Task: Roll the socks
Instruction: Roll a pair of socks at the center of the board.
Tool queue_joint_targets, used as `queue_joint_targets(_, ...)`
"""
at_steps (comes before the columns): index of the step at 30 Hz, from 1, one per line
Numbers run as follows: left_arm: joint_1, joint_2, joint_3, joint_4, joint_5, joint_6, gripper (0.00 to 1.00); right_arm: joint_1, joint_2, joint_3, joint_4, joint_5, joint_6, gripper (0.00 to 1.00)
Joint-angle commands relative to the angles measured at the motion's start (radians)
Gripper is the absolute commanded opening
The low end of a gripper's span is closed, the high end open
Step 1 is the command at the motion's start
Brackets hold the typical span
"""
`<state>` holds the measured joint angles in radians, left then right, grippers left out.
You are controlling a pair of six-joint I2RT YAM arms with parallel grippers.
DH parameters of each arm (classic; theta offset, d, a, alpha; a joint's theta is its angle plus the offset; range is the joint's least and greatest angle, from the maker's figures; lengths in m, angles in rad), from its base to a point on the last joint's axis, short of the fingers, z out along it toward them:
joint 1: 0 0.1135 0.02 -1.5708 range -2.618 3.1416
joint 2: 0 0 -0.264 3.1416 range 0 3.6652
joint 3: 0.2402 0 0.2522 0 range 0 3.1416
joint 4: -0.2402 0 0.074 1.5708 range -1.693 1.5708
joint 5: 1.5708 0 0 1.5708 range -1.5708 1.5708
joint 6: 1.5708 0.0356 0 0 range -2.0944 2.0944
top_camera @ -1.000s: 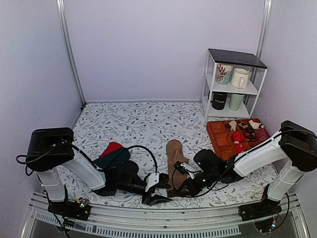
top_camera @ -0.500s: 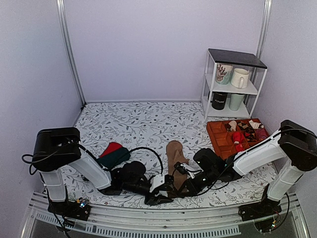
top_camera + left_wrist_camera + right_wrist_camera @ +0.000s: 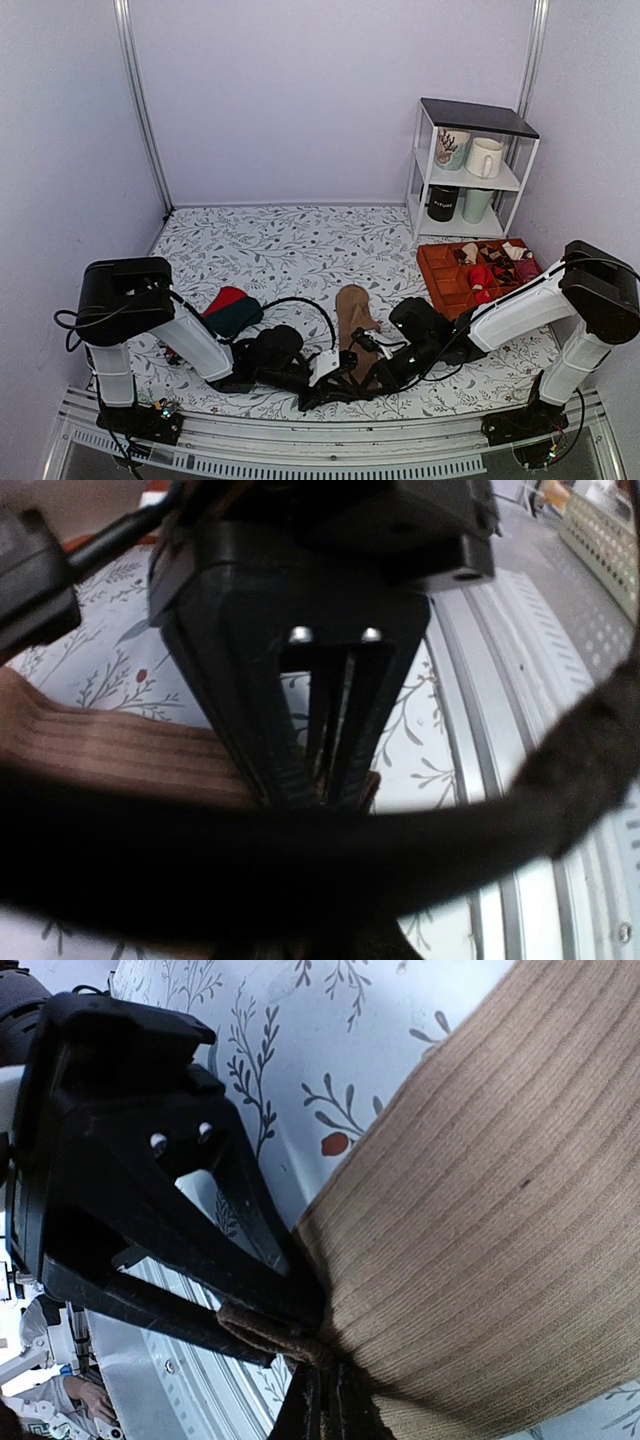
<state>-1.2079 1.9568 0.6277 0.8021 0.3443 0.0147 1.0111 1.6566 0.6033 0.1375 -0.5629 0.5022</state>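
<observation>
At front centre of table (image 3: 270, 250): socks (image 3: 352, 305) flat, long axis near-to-far, cuff end nearest. Right gripper (image 3: 320, 1400) pinched shut on cuff; left gripper (image 3: 328, 785) at a narrow slit alongside, hold unconfirmed.

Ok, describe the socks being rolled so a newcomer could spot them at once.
On the leaf-patterned tablecloth, look at the near edge in the middle, between the two arms. The tan-brown ribbed knit socks lie as one flat strip, near end pinched by the right hand. Unlike the red and dark green socks to the left, they are plain tan.
</observation>
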Motion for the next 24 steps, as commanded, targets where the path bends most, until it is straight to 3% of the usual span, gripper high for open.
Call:
queue_joint_targets(1, -0.012, 0.060, -0.004, -0.053, 0.008, -0.031, 0.10, -0.006, 0.038, -0.001, -0.087, 0.001, 0.012, 0.00)
queue_joint_targets(3, -0.012, 0.070, -0.008, -0.044, 0.009, -0.048, 0.00, -0.008, 0.040, 0.000, -0.088, 0.002, 0.013, 0.00)
queue_joint_targets(6, -0.011, 0.069, -0.019, -0.041, 0.007, -0.078, 0.00, -0.008, 0.035, 0.003, -0.088, 0.005, 0.011, 0.04)
queue_joint_targets(10, 0.003, 0.052, -0.026, -0.087, 0.009, -0.141, 0.00, -0.009, -0.046, -0.008, -0.081, 0.090, -0.056, 0.22)
queue_joint_targets(18, 0.013, 0.055, -0.065, -0.122, 0.075, -0.285, 0.00, -0.001, -0.394, -0.226, 0.225, 0.267, -0.395, 0.43)
queue_joint_targets(24, 0.015, 0.062, -0.069, -0.134, 0.086, -0.315, 0.00, 0.090, -0.399, -0.306, 0.322, 0.309, -0.580, 0.46)
